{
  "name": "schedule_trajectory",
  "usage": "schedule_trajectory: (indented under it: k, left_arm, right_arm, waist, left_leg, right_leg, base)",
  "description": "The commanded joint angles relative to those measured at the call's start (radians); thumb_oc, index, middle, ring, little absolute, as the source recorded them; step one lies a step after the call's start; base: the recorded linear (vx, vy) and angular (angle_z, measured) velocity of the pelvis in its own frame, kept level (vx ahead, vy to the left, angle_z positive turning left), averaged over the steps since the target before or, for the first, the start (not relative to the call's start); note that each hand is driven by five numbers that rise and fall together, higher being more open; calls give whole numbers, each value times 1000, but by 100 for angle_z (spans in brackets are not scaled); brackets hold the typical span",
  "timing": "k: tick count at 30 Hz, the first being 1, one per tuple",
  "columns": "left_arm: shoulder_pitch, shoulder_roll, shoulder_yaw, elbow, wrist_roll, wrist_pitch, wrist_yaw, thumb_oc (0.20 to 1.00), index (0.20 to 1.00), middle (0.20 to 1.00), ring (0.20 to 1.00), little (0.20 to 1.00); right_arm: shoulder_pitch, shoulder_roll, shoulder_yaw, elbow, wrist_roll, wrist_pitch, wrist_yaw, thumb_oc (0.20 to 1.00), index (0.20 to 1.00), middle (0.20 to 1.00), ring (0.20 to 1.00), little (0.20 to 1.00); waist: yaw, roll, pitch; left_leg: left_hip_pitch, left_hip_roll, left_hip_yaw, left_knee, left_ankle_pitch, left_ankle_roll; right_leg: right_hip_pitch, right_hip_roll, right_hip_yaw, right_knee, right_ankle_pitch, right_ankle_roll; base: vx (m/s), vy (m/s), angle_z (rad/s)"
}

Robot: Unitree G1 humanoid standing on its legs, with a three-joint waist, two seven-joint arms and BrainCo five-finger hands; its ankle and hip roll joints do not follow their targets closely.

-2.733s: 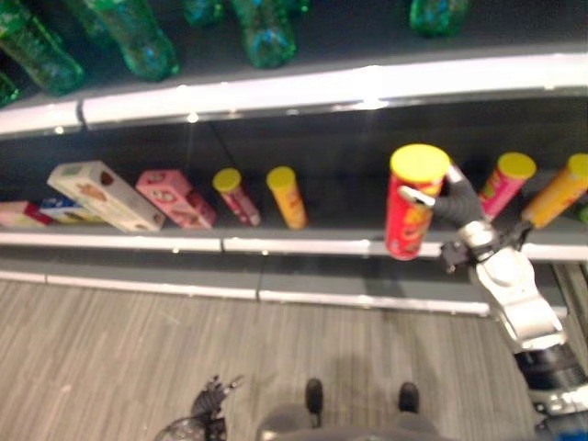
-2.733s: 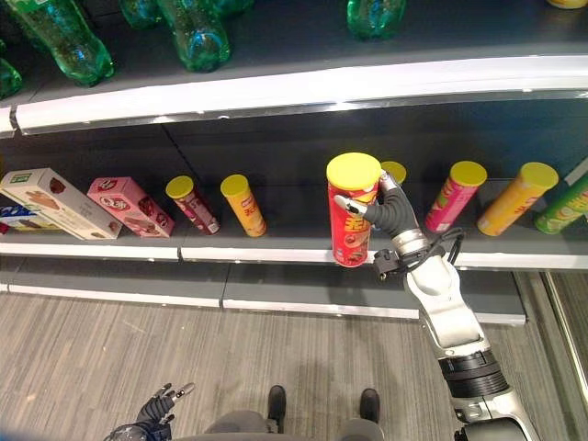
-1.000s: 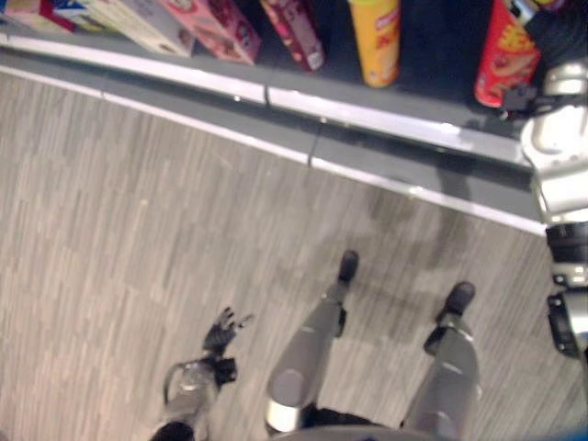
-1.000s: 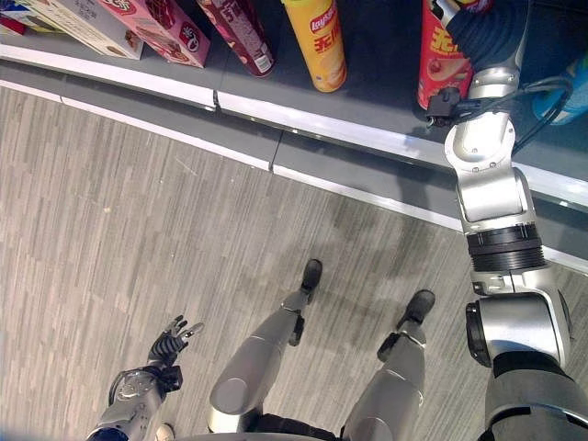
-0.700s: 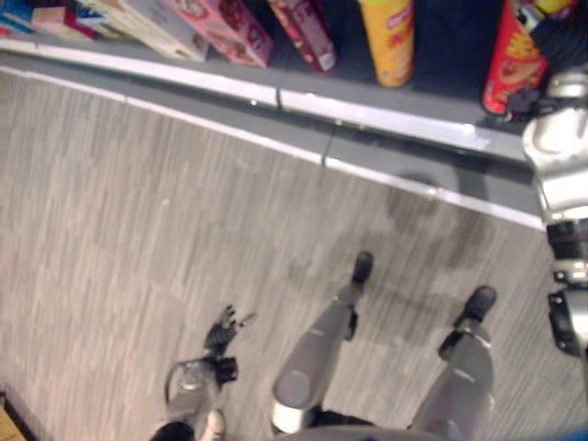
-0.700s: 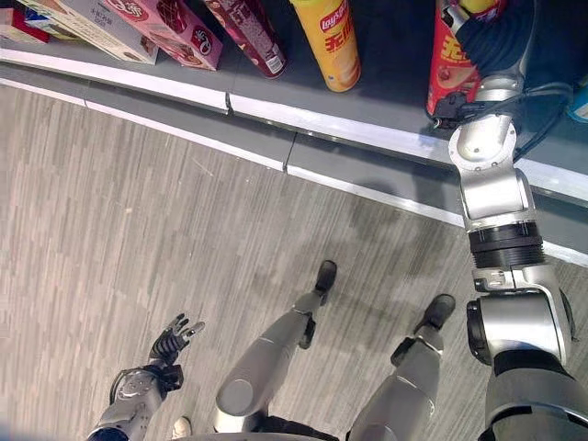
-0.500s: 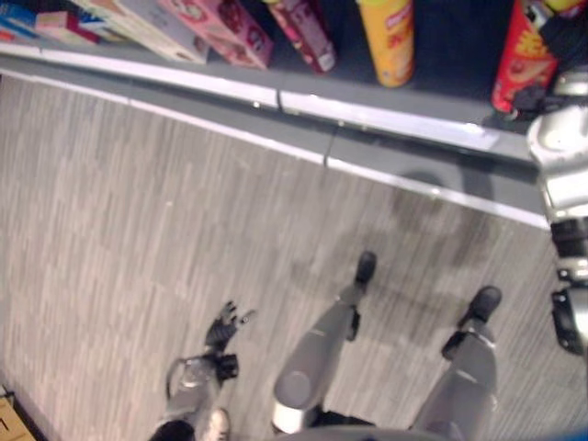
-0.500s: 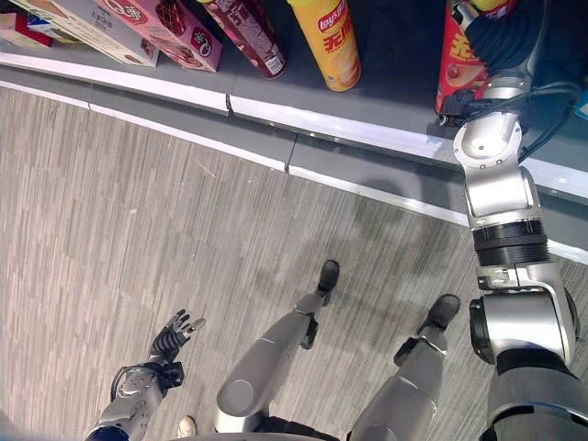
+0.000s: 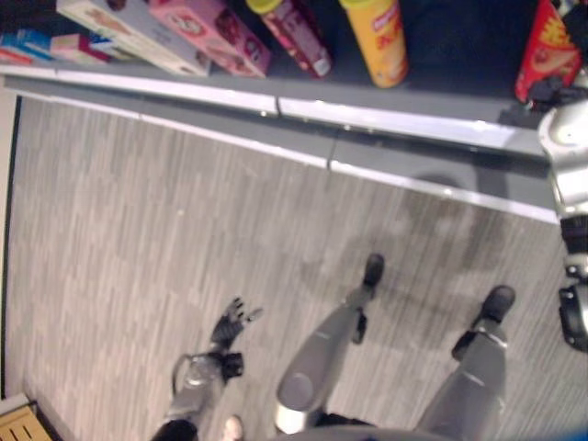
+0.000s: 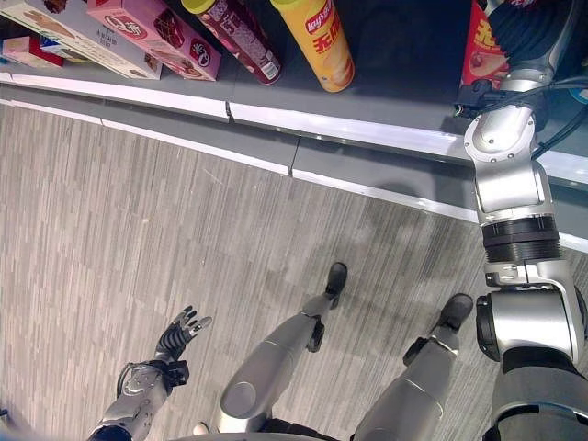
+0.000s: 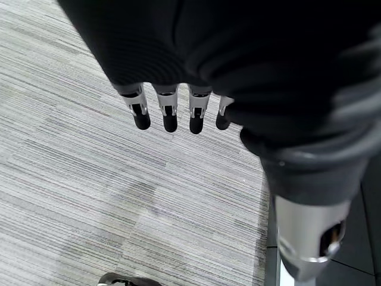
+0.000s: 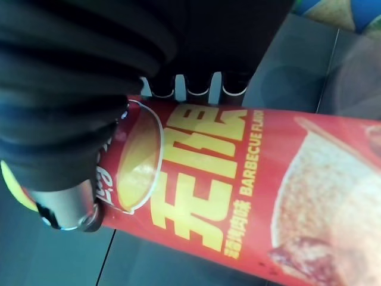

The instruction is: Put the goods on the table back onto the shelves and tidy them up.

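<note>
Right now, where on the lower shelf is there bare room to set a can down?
Bare shelf lies between the yellow can and the red can, which the right robot hand grips. Crowded toward the robot's left: maroon can, pink box, grey box sit close together.

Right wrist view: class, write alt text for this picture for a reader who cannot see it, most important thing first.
The robot's right hand, under its dark ribbed cover, is curled round a red chip can printed with yellow lettering and a picture of chips. Behind the can lies the dark grey shelf.
</note>
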Motion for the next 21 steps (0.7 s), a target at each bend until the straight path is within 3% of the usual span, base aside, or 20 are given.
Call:
schedule_trajectory:
  k: [1, 9, 10, 11, 21]
  left_arm:
    - [53, 49, -45, -13, -29, -24, 26, 1000, 1000, 1000, 1000, 1000]
    - [48, 48, -46, -11, -27, -26, 29, 1000, 1000, 1000, 1000, 1000]
    - [46, 50, -46, -14, -25, -24, 33, 1000, 1000, 1000, 1000, 1000]
    - [43, 51, -47, -15, -26, -25, 38, 1000, 1000, 1000, 1000, 1000]
    - [40, 59, -47, -14, -19, -19, 47, 1000, 1000, 1000, 1000, 1000]
  right_arm:
    - [-83, -99, 7, -23, -52, -35, -28, 200, 200, 200, 200, 200]
    - [-78, -94, 3, -26, -63, -31, -40, 200, 200, 200, 200, 200]
    - [-75, -89, 3, -32, -61, -28, -43, 715, 715, 715, 715, 715]
    - [-73, -78, -1, -35, -59, -25, -48, 1000, 1000, 1000, 1000, 1000]
    - [-41, -61, -20, -84, -77, -15, -58, 1000, 1000, 1000, 1000, 1000]
  waist:
    - [6, 58, -15]
    - [2, 55, -13]
    - [-1, 54, -12]
    - [-2, 52, -9]
    - [-18, 42, 1]
  left_leg:
    - [-18, 58, -27, -30, -39, -44]
    - [-21, 56, -27, -29, -39, -45]
    - [-26, 55, -25, -25, -40, -45]
    - [-29, 55, -24, -20, -42, -45]
    - [-57, 54, -10, 28, -60, -48]
  right_leg:
    - [-29, -5, 61, 64, -20, -6]
    - [-35, -5, 65, 67, -19, -7]
    - [-35, -5, 68, 65, -19, -8]
    - [-36, -5, 70, 63, -19, -8]
    - [-39, -8, 76, 55, -10, -11]
  base:
    - [0, 0, 0]
    - [0, 0, 0]
    - [-40, 22, 0]
    - [-68, 22, 0]
    - [-34, 14, -1]
